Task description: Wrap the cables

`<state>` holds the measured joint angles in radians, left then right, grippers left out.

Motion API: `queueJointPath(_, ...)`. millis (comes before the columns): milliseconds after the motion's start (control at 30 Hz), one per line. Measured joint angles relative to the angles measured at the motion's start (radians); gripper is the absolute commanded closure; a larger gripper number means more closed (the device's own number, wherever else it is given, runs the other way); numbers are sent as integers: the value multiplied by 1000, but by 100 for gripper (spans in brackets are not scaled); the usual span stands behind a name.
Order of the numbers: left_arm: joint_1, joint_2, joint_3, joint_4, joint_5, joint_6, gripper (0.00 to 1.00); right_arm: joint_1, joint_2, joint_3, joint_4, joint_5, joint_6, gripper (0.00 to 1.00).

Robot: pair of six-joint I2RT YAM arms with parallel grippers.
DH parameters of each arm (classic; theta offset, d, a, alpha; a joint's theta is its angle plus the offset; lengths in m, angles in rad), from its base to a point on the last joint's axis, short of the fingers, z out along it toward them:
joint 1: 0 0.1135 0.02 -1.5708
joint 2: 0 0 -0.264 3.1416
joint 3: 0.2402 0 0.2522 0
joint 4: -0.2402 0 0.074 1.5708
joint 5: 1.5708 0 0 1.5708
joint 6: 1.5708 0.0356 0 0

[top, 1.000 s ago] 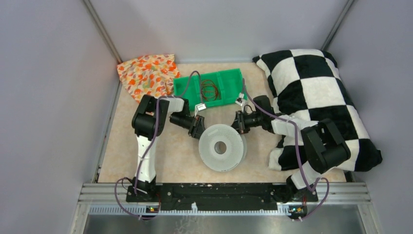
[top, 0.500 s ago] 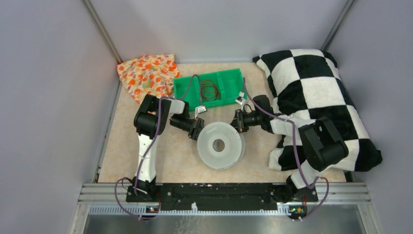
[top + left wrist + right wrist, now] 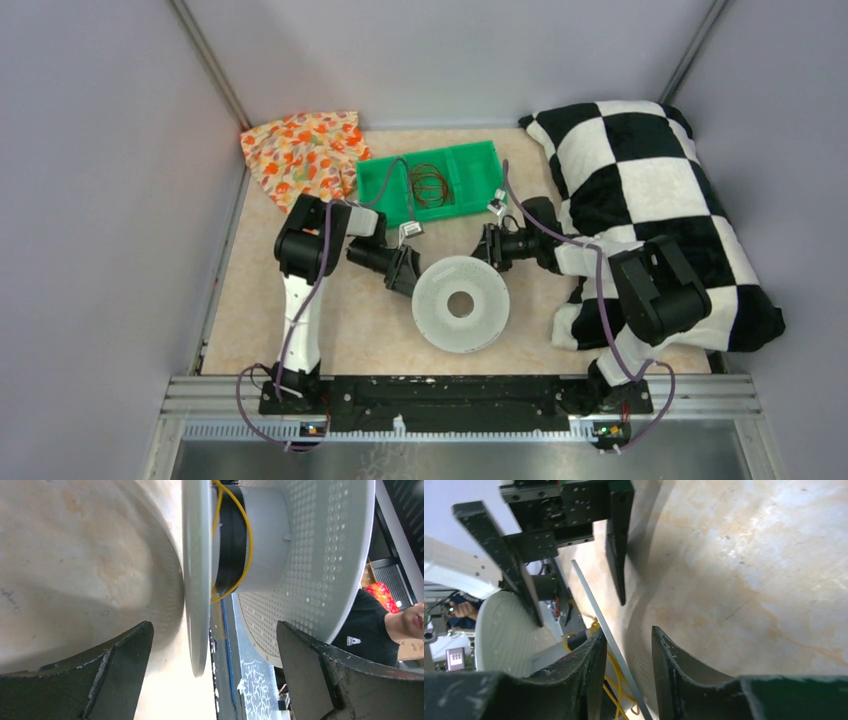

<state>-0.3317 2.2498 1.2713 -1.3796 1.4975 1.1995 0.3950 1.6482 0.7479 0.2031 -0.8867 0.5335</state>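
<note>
Left wrist view: the left gripper (image 3: pixel 214 625) is released, its fingers (image 3: pixel 120 665) spread wide. The thin edge of one flange of the clear spool (image 3: pixel 197 580) stands in the gap and touches neither finger. At the top centre of the frame we see the yellow cable (image 3: pixel 248 545) looped loosely round the spool's hub, between the two flanges.

Right wrist view: the right gripper (image 3: pixel 626 632) is slightly parted. The same kind of thin flange edge runs through the narrow gap, and we cannot tell whether a finger touches it.

Top view: the spool is at mid-frame, up off the bench (image 3: pixel 350 330), with one gripper at each upper side. Above it, thin reddish wire loops (image 3: pixel 430 183) lie in a green tray (image 3: pixel 380 178). A floral cloth (image 3: pixel 300 150) is at upper left and a checked blanket (image 3: pixel 640 180) at right.
</note>
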Motion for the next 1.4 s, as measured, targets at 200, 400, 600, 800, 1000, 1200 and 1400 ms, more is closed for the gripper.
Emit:
queueJointPath(200,-18,0,2,0,10,-4,1,6,18,0,-1,64,0,62)
queueJointPath(400,7,0,2,0,10,-6,1,6,18,0,8,71,3,57)
queueJointPath(600,58,-27,2,0,10,-18,1,-3,18,0,9,97,3,48)
queueJointPath(800,109,-73,34,0,9,-46,1,-5,15,0,4,111,1,32)
queueJointPath(1000,148,-101,117,-13,24,-111,1,-12,8,8,-62,202,-14,21)
queueJointPath(1200,164,-128,216,-14,33,-176,1,-14,3,57,-127,283,-23,17)
queueJointPath(1400,170,-161,259,-15,33,-232,1,-14,2,103,-199,370,-37,13)
